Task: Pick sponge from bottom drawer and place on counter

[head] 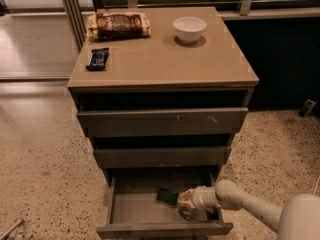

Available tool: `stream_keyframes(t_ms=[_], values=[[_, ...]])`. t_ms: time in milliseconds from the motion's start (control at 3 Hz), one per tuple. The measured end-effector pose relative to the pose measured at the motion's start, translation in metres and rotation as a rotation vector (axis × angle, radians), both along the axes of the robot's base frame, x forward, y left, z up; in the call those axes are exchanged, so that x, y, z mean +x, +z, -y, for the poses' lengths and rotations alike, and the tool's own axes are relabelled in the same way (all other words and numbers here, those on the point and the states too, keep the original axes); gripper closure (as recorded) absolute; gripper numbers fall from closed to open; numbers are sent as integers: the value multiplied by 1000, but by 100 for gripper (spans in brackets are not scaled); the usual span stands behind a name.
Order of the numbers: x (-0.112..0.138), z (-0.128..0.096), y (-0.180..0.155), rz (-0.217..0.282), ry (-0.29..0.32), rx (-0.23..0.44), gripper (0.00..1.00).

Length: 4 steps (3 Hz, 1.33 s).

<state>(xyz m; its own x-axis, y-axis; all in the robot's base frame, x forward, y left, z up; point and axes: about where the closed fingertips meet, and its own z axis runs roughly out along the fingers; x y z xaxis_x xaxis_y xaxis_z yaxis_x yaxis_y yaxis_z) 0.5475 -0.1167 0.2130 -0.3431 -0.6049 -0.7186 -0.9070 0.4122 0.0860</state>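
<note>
From my remote seat I see the cabinet head-on and slightly from above, with all three drawers pulled out in steps. The bottom drawer is out the furthest, its plain front panel closest to me. The sponge lies on the floor of that drawer, a small dark pad near the middle and a little towards the back. The gripper is down inside the same drawer, just to the right of the sponge and right up against its edge, though I cannot say for certain that they touch. I also cannot tell how the jaws stand, as the pale tip of the tool shows me only a yellowish lump against the dark drawer bottom. The arm reaches in from the lower right as a cream-coloured tube that crosses over the drawer's right wall. Above, the middle drawer is open a short way, and the top drawer, with faint scratches on its front, is also partly out. The worktop is glossy tan and carries three things. A white bowl sits upright towards the back right and a brown printed bag lies flat at the back left. A dark blue snack bar lies near the left edge, well apart from the bowl. The cabinet stands on a speckled floor.
</note>
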Motion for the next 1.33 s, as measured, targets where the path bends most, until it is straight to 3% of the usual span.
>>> stream_keyframes(t_ms=[667, 1333], values=[[23, -35, -8, 61, 69, -15, 35], [36, -57, -45, 66, 83, -25, 9]])
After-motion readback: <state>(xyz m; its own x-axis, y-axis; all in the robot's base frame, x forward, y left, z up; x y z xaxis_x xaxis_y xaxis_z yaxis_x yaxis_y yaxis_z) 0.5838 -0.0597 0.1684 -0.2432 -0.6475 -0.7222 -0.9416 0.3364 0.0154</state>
